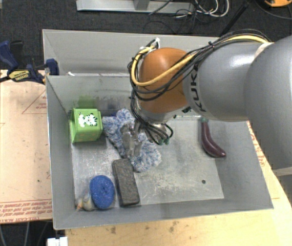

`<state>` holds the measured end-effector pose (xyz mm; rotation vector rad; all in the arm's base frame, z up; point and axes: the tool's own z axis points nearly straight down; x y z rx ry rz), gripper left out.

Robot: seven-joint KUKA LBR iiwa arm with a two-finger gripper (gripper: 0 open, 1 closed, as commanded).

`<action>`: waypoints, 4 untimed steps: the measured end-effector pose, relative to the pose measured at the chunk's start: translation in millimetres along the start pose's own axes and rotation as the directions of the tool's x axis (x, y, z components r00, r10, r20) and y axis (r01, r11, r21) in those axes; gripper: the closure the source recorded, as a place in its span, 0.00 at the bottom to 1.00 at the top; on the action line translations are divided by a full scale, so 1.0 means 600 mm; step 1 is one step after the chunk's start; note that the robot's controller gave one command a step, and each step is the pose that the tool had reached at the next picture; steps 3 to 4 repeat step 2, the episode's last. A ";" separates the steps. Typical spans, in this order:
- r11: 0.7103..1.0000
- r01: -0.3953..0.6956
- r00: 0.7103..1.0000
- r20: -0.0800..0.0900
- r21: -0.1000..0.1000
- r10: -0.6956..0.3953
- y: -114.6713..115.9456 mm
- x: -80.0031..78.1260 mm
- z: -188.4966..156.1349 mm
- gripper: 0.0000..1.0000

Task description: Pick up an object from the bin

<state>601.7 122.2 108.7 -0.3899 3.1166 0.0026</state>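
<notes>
Here, the KUKA arm [238, 81] reaches in from the right and holds its gripper [134, 146] low over the middle of the grey metal bin [59, 137], down upon a crumpled blue-and-white fuzzy cloth [148, 157]. Whether the gripper is spread or pressed together cannot be told, for its tip is sunk in the folds of the cloth (the orange wrist cover [161, 78] and looped cables hang right above it). Just left of the cloth, a green cube with a white picture [87, 124] stands by the bin's left wall. A dark grey block [126, 182] lies touching the cloth's near edge, with a blue round pad [102, 191] just beside it. A maroon curved piece [211, 143] rests apart on the right.
</notes>
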 end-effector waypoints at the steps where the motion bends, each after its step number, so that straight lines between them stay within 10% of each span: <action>1: 1.000 0.005 1.000 -0.005 0.000 -0.005 -0.002 -0.015 -0.076 1.00; 2: 0.999 0.033 0.999 0.000 0.001 -0.033 0.007 -0.029 -0.167 1.00; 4: 0.999 0.033 0.999 0.000 0.001 -0.033 0.007 -0.029 -0.167 1.00</action>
